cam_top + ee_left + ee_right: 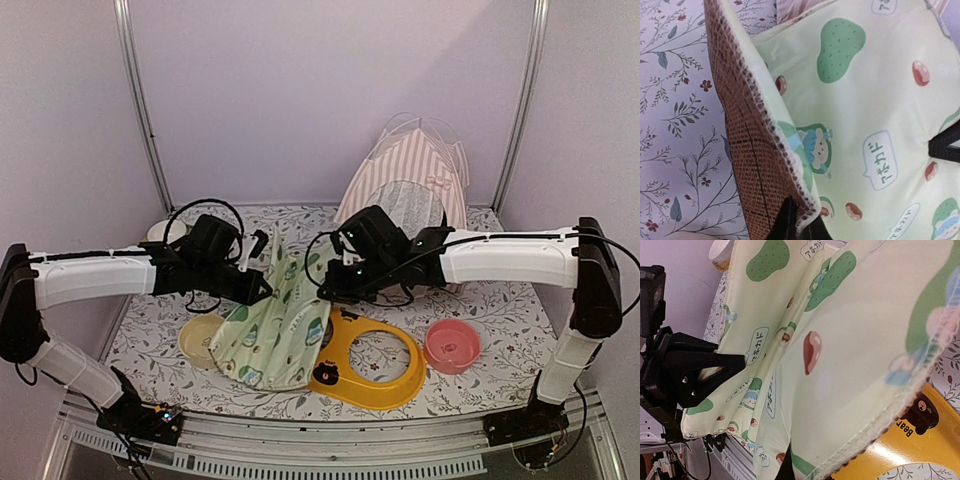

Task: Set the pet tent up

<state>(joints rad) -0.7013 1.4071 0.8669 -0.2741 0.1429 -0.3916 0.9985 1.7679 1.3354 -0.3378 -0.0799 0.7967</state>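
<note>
Behind, the pink-striped pet tent (410, 170) stands; left gripper (267, 290) and right gripper (330, 290) clamp mat (270, 345).

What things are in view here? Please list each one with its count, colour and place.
pet tent: one, pink-and-white striped, upright at back right.
mat: one, pale green cartoon print, brown underside, centre, lifted by both grippers.
feeder tray: one, yellow, front centre, partly under the mat.
pink bowl: one, pink, right of the tray.
cream bowl: one, cream, left of the mat.
tablecloth: one, white floral, covering the table.
left gripper: one, black, shut on the mat's left edge.
right gripper: one, black, shut on the mat's right edge.
</note>
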